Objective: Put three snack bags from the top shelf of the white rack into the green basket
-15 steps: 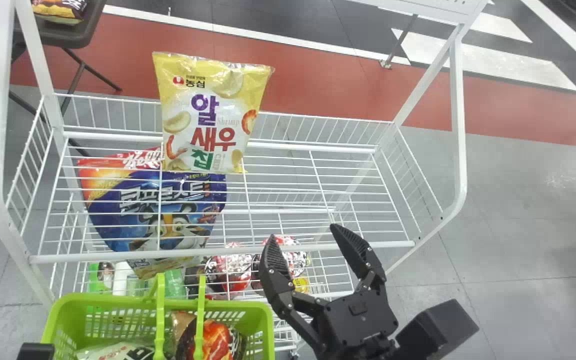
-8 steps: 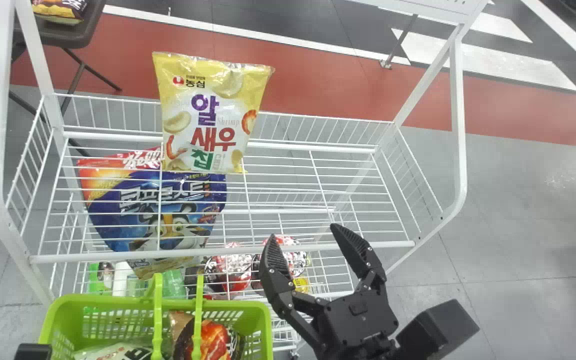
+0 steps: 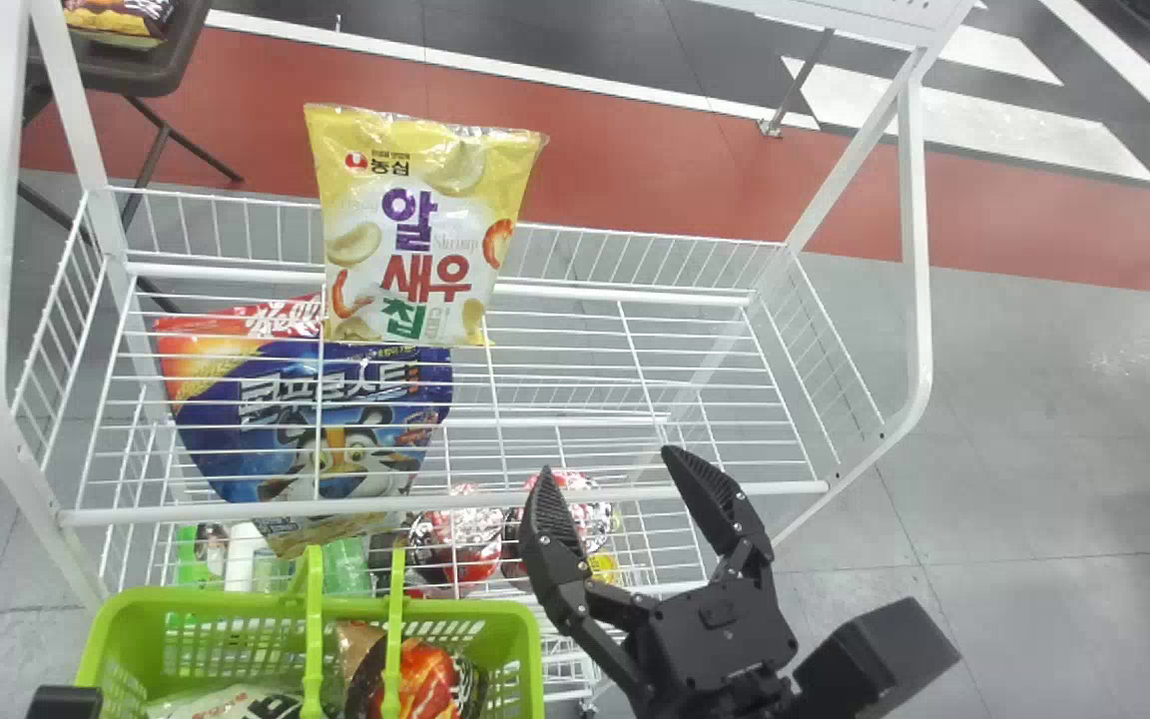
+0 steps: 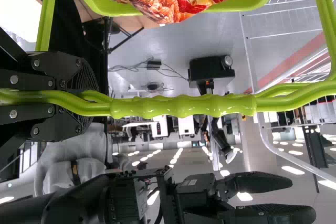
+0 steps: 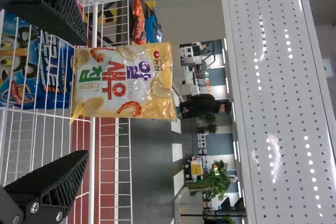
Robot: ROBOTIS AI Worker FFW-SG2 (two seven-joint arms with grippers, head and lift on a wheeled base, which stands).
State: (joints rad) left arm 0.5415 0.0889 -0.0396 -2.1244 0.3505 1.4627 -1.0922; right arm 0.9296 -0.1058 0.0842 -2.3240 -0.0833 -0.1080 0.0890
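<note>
Snack bags (image 3: pixel 425 230): one on top shelf (image 3: pixel 236 512), two in basket (image 3: pixel 529 659); right tool (image 3: pixel 605 457) splayed, empty; left tool (image 4: pixel 89 100) clasping handle (image 4: pixel 184 106).

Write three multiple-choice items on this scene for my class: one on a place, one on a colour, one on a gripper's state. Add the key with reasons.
1. Where is the yellow and white snack bag?
A) on the floor
B) on the rack's top shelf
C) on a lower shelf

2. What colour is the basket?
A) green
B) blue
C) red

3. What is the state of the right gripper?
A) shut on a bag
B) shut and empty
C) open and empty

Key:
1. B: the head and right wrist views show the bag upright on the upper wire shelf.
2. A: its rim, walls and handles are bright green.
3. C: its two fingers stand well apart with nothing between them.
</note>
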